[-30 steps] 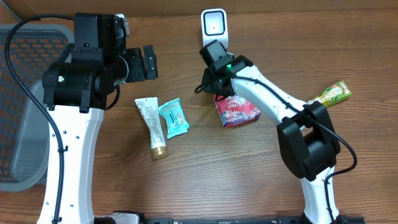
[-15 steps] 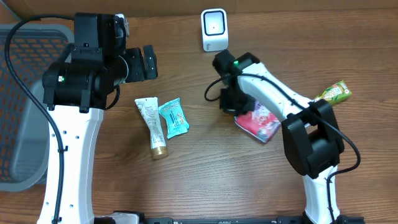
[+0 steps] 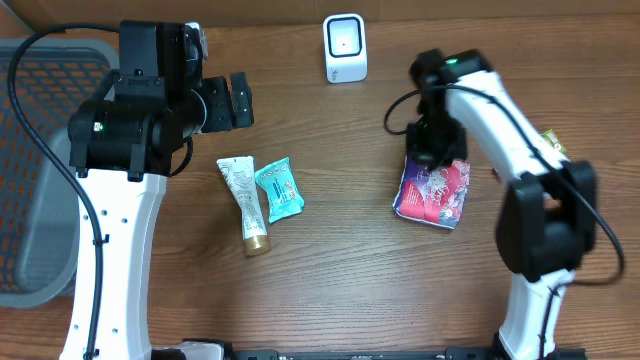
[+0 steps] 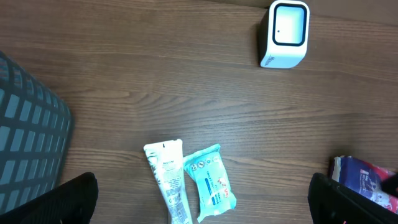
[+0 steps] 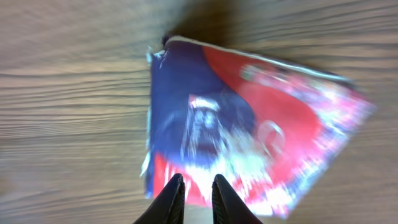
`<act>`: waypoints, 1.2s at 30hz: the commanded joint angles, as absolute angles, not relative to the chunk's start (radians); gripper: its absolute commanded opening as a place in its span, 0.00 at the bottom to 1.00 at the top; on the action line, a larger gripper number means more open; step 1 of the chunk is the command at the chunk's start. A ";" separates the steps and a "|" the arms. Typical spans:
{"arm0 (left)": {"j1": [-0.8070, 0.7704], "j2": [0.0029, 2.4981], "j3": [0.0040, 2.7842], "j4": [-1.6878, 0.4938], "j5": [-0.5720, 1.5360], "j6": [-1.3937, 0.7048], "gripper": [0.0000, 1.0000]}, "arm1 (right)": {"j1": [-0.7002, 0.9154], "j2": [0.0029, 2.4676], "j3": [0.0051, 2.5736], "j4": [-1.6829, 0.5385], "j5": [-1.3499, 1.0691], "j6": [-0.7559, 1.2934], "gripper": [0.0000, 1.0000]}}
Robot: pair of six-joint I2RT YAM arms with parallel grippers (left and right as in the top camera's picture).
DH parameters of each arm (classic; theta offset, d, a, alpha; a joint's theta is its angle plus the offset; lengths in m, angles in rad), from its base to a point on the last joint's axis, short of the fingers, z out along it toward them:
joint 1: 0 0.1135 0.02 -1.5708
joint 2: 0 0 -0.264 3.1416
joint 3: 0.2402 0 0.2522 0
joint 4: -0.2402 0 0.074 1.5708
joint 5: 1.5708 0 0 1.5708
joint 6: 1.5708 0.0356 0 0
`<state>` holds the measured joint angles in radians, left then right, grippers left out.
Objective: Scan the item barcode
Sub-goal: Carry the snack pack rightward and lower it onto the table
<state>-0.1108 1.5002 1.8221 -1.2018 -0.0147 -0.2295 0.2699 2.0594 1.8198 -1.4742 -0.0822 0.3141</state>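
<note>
Packet (image 3: 432, 190), lying on the table below the right gripper's (image 5: 195, 186) nearly closed fingers, is well right of the scanner (image 3: 345, 47), so the scan seems undone; the left gripper (image 3: 228, 102) gapes, empty.

Right pincer (image 3: 430, 153) above snack bag (image 3: 436, 192), white scanner (image 3: 345, 47) well apart, tube (image 3: 243, 200) beside teal packet (image 3: 278, 188)
</note>
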 commanded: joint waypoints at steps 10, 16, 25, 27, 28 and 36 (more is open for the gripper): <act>-0.112 1.505 1.836 -1.201 -0.008 -0.216 1.00 | 0.172 1.835 1.769 -1.515 -0.117 0.423 0.51; -0.112 1.505 1.836 -1.201 -0.008 -0.216 1.00 | 0.090 1.834 1.568 -1.386 -0.327 0.325 0.56; -0.112 1.505 1.836 -1.201 -0.008 -0.216 1.00 | -0.018 1.834 1.331 -1.206 -0.406 0.227 0.61; -0.112 1.505 1.836 -1.201 -0.008 -0.216 0.99 | -0.028 1.834 1.284 -1.163 -0.407 0.226 0.62; -0.112 1.505 1.836 -1.201 -0.008 -0.216 1.00 | -0.032 1.834 1.254 -1.132 -0.412 0.220 0.62; -0.112 1.505 1.836 -1.201 -0.008 -0.217 1.00 | -0.057 1.835 1.061 -0.861 -0.518 0.181 0.50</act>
